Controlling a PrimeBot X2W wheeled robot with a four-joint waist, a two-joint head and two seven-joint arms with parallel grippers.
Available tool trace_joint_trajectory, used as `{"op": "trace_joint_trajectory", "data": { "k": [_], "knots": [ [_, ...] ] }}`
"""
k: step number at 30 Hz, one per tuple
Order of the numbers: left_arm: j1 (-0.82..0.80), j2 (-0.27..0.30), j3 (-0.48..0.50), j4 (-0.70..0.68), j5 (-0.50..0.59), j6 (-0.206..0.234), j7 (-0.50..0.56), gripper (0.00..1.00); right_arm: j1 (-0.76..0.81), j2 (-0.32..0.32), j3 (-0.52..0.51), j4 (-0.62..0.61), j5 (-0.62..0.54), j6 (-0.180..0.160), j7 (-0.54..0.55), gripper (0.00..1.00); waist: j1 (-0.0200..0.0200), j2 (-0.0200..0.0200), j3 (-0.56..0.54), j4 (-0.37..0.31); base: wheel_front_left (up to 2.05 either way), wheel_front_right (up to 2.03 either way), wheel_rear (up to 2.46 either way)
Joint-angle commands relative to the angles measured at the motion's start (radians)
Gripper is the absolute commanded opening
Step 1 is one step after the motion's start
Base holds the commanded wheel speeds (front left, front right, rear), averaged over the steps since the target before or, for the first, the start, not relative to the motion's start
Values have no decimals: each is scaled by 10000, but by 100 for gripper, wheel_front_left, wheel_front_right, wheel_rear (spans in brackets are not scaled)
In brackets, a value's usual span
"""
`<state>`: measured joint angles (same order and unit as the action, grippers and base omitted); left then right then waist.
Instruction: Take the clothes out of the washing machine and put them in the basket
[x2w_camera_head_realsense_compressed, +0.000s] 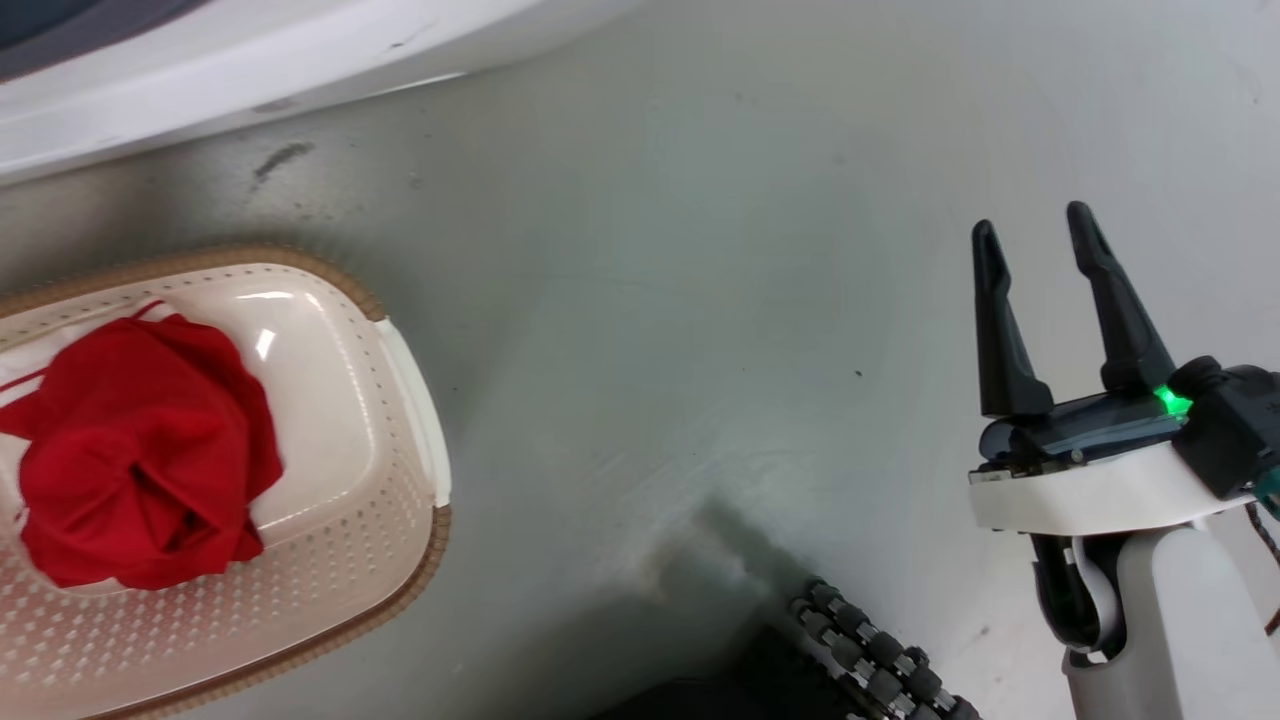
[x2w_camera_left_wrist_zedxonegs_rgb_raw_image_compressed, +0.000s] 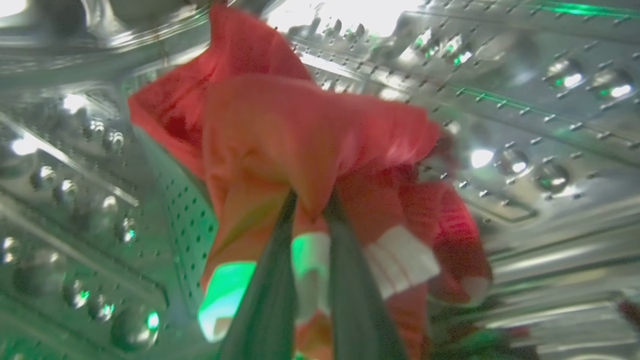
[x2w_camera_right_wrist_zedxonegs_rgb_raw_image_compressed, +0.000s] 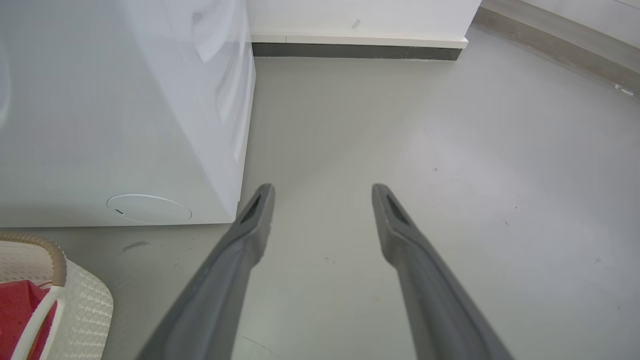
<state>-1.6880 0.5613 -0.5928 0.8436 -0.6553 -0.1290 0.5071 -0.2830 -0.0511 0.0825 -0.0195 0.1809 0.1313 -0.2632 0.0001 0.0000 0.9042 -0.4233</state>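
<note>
In the left wrist view my left gripper (x2w_camera_left_wrist_zedxonegs_rgb_raw_image_compressed: 310, 200) is inside the washing machine's perforated steel drum (x2w_camera_left_wrist_zedxonegs_rgb_raw_image_compressed: 525, 100), shut on a red garment with white trim (x2w_camera_left_wrist_zedxonegs_rgb_raw_image_compressed: 280, 135) that hangs bunched around the fingertips. Another red garment (x2w_camera_head_realsense_compressed: 140, 450) lies crumpled in the cream basket (x2w_camera_head_realsense_compressed: 380, 480) at the head view's lower left. The basket's corner (x2w_camera_right_wrist_zedxonegs_rgb_raw_image_compressed: 75, 300) also shows in the right wrist view, below the washing machine's white side (x2w_camera_right_wrist_zedxonegs_rgb_raw_image_compressed: 125, 100). My right gripper (x2w_camera_head_realsense_compressed: 1035, 240) hovers open over the bare floor at the right, holding nothing.
The washing machine's white base (x2w_camera_head_realsense_compressed: 250, 70) runs along the top left of the head view. Grey floor (x2w_camera_head_realsense_compressed: 700, 300) spreads between basket and right gripper. A black ribbed cable (x2w_camera_head_realsense_compressed: 870, 660) lies at the bottom. A wall with dark skirting (x2w_camera_right_wrist_zedxonegs_rgb_raw_image_compressed: 355, 50) stands beyond the machine.
</note>
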Motion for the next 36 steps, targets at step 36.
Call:
{"op": "trace_joint_trajectory", "data": {
  "k": [36],
  "knots": [
    [8166, -499, 996, -4140, 583, 768, -7732, 0, 861, 9, -1253, 440, -2710, -10, -25, 100, -1, 0, -4632, 3327, 0, 0, 0]
  ]
}}
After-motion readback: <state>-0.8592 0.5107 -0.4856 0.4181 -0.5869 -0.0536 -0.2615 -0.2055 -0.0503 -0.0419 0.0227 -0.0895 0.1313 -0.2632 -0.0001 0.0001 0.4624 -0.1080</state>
